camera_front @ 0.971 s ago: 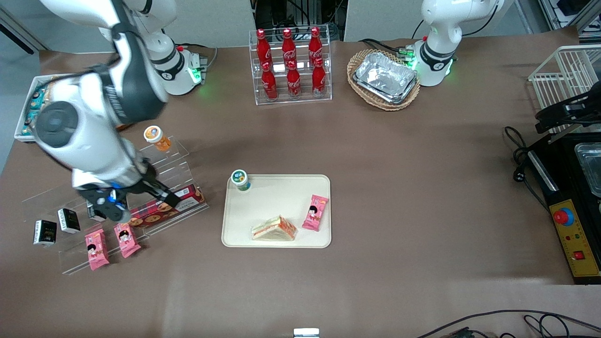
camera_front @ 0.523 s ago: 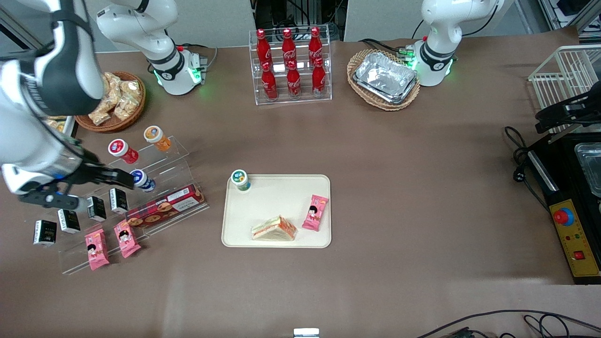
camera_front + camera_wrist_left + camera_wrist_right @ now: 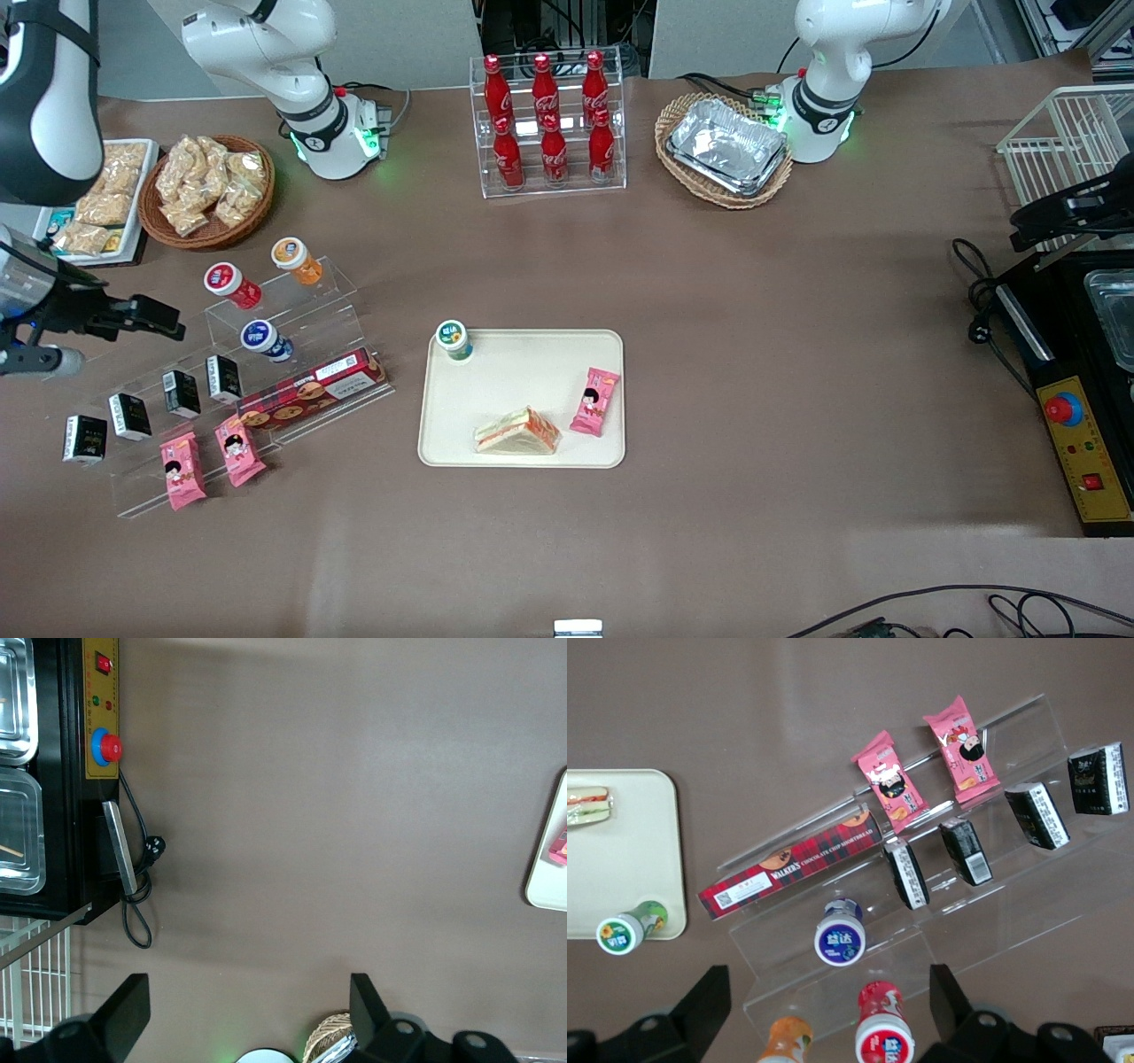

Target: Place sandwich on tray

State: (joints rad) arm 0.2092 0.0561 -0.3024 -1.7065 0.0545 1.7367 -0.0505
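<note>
The sandwich (image 3: 518,431), a wrapped wedge of pale bread with orange-red filling, lies on the cream tray (image 3: 523,377), close to the tray's rim nearest the front camera. The right wrist view catches the sandwich (image 3: 588,806) at the tray's (image 3: 620,859) edge. My gripper (image 3: 96,340) hangs high above the clear stepped stand (image 3: 292,354), well off toward the working arm's end of the table. In the right wrist view the gripper (image 3: 828,1010) is open, its fingers (image 3: 707,999) spread wide with nothing between them.
A green-lidded cup (image 3: 454,338) and a pink snack packet (image 3: 595,401) share the tray. The stand holds small bottles (image 3: 840,935), black cartons (image 3: 966,850), pink packets (image 3: 890,790) and a cookie box (image 3: 788,866). A cola rack (image 3: 549,124) and snack basket (image 3: 208,190) stand farther from the camera.
My arm has swung away from the stand toward the working arm's end of the table, uncovering the snack basket, the red bottle and the black cartons. Sandwich and tray stayed put.
</note>
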